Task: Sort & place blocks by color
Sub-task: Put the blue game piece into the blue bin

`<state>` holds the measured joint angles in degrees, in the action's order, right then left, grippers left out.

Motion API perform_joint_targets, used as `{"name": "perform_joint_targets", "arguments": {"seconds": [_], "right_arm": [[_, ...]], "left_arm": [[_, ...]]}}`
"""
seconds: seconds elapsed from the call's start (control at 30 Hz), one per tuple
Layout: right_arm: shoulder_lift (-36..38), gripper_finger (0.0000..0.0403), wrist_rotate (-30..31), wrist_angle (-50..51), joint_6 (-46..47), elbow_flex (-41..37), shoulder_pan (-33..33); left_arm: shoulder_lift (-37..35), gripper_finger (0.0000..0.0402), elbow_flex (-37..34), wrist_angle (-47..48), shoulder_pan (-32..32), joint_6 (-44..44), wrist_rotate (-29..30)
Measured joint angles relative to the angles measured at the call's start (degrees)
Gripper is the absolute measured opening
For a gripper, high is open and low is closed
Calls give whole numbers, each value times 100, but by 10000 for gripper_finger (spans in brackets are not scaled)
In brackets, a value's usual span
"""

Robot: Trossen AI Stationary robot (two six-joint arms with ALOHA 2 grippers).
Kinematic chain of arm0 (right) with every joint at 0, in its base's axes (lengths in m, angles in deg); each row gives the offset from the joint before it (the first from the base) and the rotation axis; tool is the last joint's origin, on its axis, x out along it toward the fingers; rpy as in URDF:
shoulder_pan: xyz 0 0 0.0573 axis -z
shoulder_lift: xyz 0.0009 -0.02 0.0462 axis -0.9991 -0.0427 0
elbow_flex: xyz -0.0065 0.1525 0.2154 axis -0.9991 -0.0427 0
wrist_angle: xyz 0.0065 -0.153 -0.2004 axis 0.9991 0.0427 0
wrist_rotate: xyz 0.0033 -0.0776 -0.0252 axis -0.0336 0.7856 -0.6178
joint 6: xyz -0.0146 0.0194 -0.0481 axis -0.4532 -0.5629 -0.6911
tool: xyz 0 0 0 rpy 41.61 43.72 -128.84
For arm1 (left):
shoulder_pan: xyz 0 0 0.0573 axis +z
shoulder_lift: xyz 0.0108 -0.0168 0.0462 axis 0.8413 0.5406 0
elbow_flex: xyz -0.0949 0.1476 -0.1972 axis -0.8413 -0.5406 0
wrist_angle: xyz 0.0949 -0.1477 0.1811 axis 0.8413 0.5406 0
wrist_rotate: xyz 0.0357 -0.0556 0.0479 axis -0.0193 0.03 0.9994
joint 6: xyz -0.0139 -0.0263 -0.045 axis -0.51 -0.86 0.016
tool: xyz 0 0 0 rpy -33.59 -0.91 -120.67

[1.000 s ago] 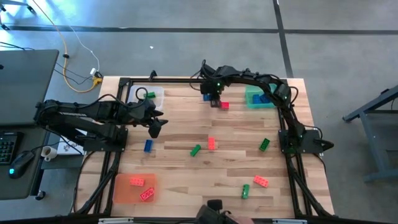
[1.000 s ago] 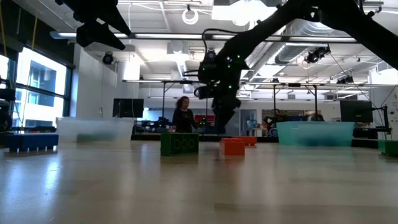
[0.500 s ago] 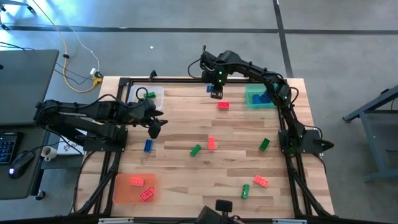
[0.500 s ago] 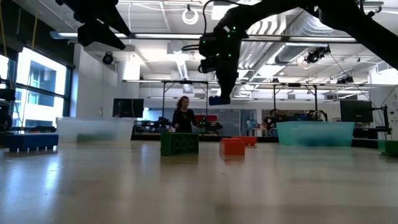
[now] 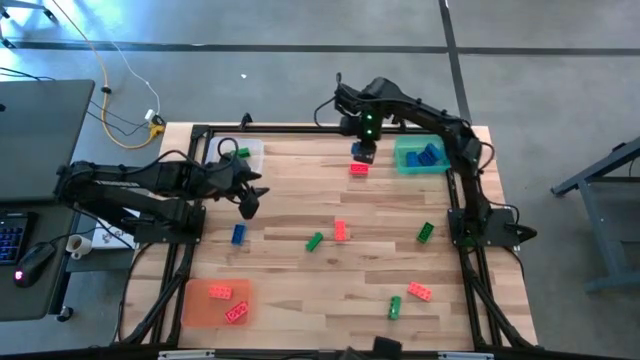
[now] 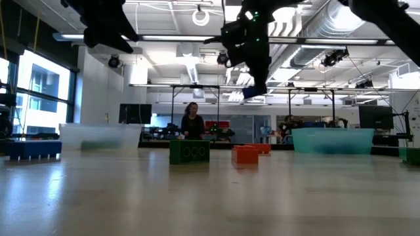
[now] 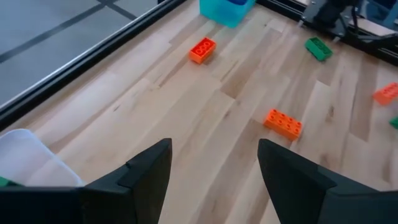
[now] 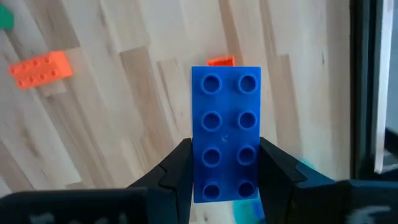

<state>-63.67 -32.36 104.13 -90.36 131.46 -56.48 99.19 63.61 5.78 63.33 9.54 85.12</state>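
right gripper jaws clamp a blue studded plastic brick near the teal tray; loose grip could drop it short. left gripper jaws wide, empty.

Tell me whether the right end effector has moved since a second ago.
Yes. In the high view the right end effector, gripping a blue block, moved right toward the teal tray.

Right hand raised (fingers clamped); left hand agape, hovering.

Wooden table, scattered red, green and blue blocks, three trays
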Motion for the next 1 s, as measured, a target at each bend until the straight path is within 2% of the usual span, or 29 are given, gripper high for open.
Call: {"name": "perform_joint_targets", "arguments": {"seconds": [0.3,0.6,0.8,1.0], "right_arm": [[1655,110,146,-1234,466,-2130,127],[3173,110,701,-3024,1426,-4614,674],[3731,110,1131,-4000,2302,-5727,1068],[3862,110,1463,-4433,2767,-6298,1334]], "left_arm": [[0,227,0,-14,195,62,15],[0,227,0,-14,224,62,-4],[0,227,0,-16,224,62,-5],[0,227,0,-18,224,62,-7]]}}
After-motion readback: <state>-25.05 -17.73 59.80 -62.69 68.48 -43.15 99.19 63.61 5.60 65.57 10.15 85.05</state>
